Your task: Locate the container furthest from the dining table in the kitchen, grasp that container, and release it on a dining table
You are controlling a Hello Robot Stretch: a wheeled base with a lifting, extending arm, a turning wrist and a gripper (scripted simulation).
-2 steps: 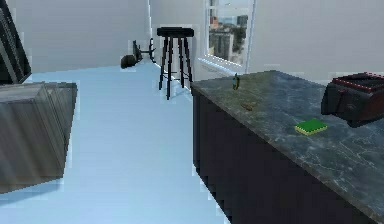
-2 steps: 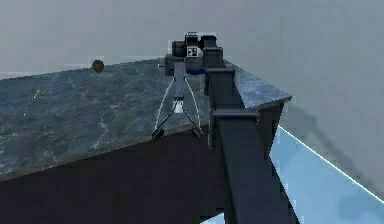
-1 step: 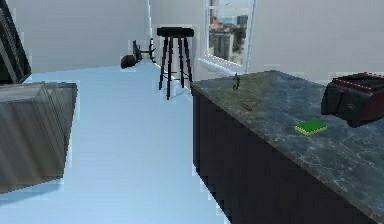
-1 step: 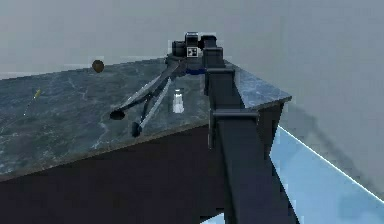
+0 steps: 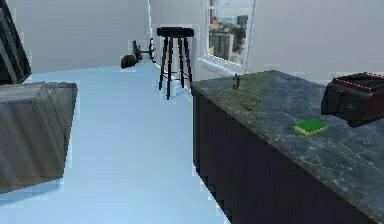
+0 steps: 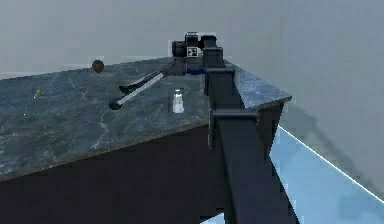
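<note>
- While the hand (image 6: 128,96) stretched across the desk (image 6: 60,110), whether it held anything could not be told.
- A small pale container (image 6: 178,101) stood near the arm (image 6: 235,130), its kind unclear.

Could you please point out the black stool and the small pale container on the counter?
Black stool (image 5: 175,33): forward view, on its seat.
Small pale container (image 6: 178,102): arm side view, on its body.

One black stool (image 5: 175,55), one window (image 5: 230,28), one dark appliance (image 5: 358,97), one green pad (image 5: 311,127), one small pale container (image 6: 178,101).
</note>
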